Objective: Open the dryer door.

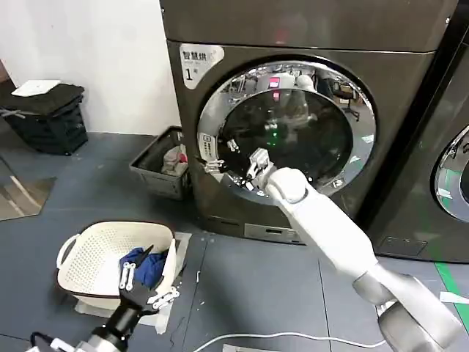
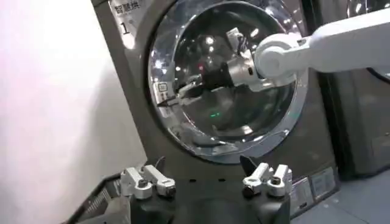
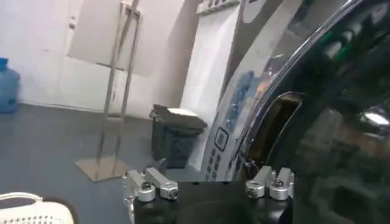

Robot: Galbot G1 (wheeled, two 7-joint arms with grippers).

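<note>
Dryer door (image 1: 293, 125), wide chrome rim around dark glass, sat shut; right end effector (image 1: 220, 163) at its left rim, finger state unclear; left end effector (image 1: 146, 282) released above laundry basket (image 1: 80, 253).

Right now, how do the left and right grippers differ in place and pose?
The right gripper reaches forward to the left rim of the dryer door, fingers open at its edge; the left gripper hangs low over the white basket on the floor, away from the machine. Both are open and hold nothing.
</note>
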